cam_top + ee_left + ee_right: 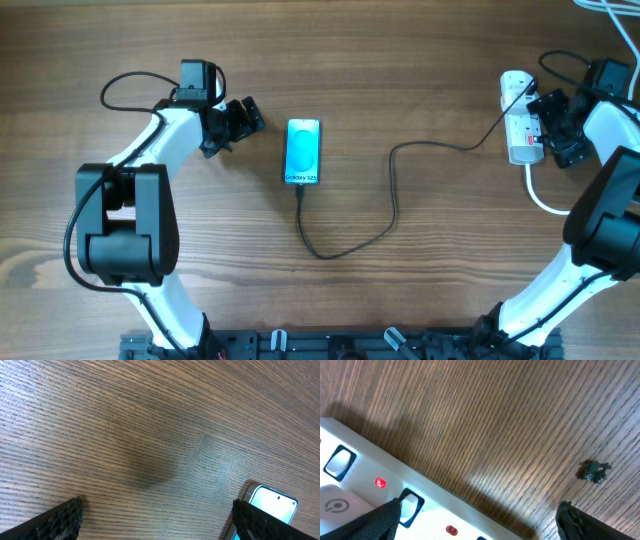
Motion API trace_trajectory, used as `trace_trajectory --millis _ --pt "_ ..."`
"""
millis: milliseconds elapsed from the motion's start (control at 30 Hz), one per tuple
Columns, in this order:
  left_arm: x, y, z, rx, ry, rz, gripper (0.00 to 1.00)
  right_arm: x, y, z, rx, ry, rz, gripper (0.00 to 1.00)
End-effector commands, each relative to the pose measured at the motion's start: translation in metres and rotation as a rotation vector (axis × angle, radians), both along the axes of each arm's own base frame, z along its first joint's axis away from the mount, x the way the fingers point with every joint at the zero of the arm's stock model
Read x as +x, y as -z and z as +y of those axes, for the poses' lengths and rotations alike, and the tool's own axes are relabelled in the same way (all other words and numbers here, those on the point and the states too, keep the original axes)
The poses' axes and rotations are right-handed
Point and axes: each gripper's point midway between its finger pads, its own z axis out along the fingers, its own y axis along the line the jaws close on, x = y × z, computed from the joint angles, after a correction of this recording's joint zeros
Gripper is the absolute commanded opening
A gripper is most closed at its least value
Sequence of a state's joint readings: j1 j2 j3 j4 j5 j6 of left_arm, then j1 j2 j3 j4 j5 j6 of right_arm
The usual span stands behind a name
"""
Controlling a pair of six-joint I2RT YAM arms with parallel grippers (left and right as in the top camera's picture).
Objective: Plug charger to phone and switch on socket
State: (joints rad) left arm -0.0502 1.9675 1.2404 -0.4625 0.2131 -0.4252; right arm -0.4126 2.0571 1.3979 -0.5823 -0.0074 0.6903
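Hovering over socket (520, 140) with right end effector (546, 124) spread wide, stood poised, likely, for its switch. Judged charger (393, 190) already in phone (303, 151). Held left end effector (240, 127) wide, aside.

"Galaxy S25", on phone (303, 150) lower edge

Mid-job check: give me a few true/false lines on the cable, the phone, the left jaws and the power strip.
1. The black cable reaches the bottom edge of the phone. True.
2. The left gripper holds the phone. False: its jaws are open and empty, apart from the phone.
3. A red light shows on the power strip. True.
4. The phone lies screen down. False: its teal screen faces up.
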Motion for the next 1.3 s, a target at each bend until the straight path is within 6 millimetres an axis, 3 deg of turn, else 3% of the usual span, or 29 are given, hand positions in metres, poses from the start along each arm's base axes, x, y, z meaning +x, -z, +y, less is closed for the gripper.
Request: trace_trajectory --millis 0,367,633,800,1000,1100,1267 --pt "-0.016 0.028 0.008 0.023 -0.025 0.077 1.0 -0.004 0.021 0.034 0.084 -0.093 0.045 1.0" --pt "-0.016 0.028 0.008 0.024 -0.025 0.077 1.0 -0.015 0.022 0.015 0.092 -0.042 0.059 1.0" --pt "-0.015 0.028 0.008 0.023 -0.025 0.077 1.0 -0.015 0.021 0.019 0.138 -0.049 0.041 1.0" --pt "-0.015 0.028 0.008 0.024 -0.025 0.077 1.0 -0.015 0.021 0.019 0.089 -0.218 0.051 1.0" --pt "-0.016 0.028 0.008 0.024 -0.025 0.077 1.0 -0.021 0.014 0.011 0.092 -0.205 0.064 1.0" --pt "-0.016 0.028 0.008 0.023 -0.025 0.077 1.0 -0.028 0.002 0.002 0.091 -0.2 0.07 1.0" --pt "-0.016 0.028 0.008 0.024 -0.025 0.077 1.0 -0.036 -0.039 -0.002 0.088 -0.196 0.065 1.0"
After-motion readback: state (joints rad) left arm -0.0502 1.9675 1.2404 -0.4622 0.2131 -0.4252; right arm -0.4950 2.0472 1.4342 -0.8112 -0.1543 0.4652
